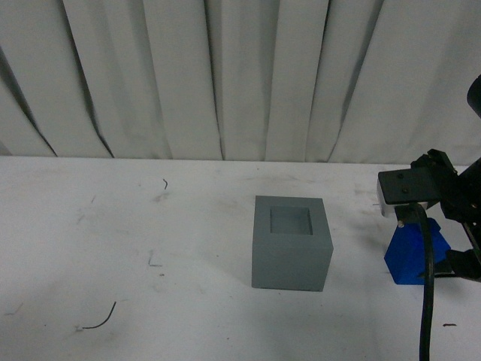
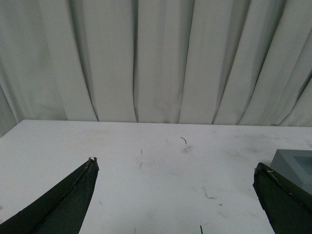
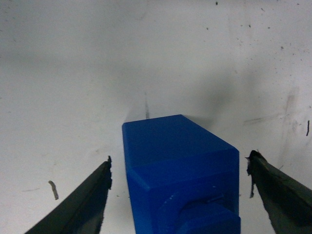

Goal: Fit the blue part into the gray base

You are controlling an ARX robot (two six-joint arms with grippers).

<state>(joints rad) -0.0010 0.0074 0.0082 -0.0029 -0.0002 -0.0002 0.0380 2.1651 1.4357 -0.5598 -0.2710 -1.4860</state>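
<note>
The gray base [image 1: 291,242] stands on the white table in mid view, its square recess facing up. The blue part [image 1: 412,256] stands on the table to its right, partly hidden by my right arm and its cable. My right gripper [image 3: 179,165] is open, its two dark fingers on either side of the blue part [image 3: 180,170], with gaps on both sides. My left gripper [image 2: 175,168] is open and empty above bare table. A corner of the gray base [image 2: 297,163] shows behind one left finger.
White pleated curtains close off the back of the table [image 1: 113,226]. Small dark wire scraps [image 1: 101,322] and scuff marks lie on the left part of the table. The right arm's black cable [image 1: 428,301] hangs in front of the blue part.
</note>
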